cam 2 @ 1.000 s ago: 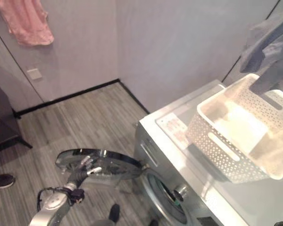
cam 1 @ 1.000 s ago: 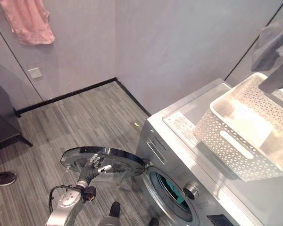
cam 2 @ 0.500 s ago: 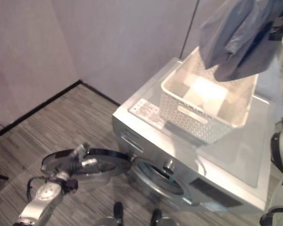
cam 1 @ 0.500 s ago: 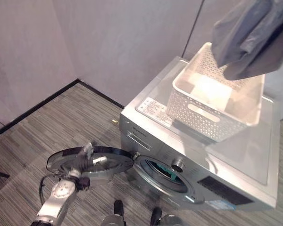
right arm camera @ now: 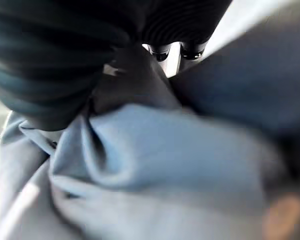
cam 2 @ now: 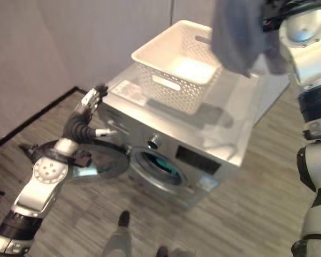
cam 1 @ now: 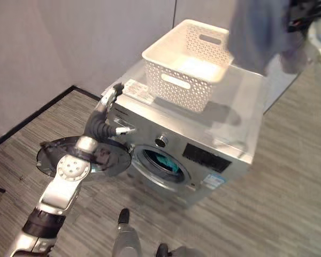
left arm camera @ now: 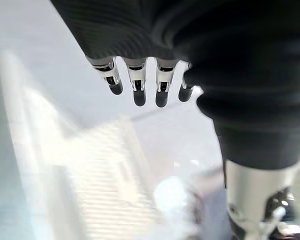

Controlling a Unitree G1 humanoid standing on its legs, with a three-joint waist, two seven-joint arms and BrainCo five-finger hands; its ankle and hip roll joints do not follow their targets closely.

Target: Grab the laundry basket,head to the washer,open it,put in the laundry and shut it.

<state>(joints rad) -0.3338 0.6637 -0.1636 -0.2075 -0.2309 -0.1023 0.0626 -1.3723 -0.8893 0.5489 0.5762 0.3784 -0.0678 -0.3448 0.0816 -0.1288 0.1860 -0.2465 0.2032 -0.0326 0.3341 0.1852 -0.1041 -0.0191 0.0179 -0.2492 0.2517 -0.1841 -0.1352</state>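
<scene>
A grey garment (cam 1: pixel 257 32) is gripped by the right hand (right arm camera: pixel 172 50) above the white basket (cam 1: pixel 184 61) on the washer (cam 1: pixel 203 139); the door (cam 1: pixel 80 158) is swung wide. The left hand (cam 1: pixel 109 107) is noted with fingers extended, holding nothing. Teal laundry (cam 1: pixel 163 160) is visible inside the drum.

Grey garment (cam 1: pixel 259 35) — top cut off by upper edge in both eye views, blurred. Right hand (right arm camera: pixel 177 51) partly hidden by cloth; black palm, thumb and two fingertips (right arm camera: pixel 161 54) show. Washer (cam 1: pixel 203 139) drum contents — teal patch (cam 1: pixel 163 160), item unclear. Basket (cam 1: pixel 187 64) far corner hidden behind garment. Left wrist view background blurred.
</scene>
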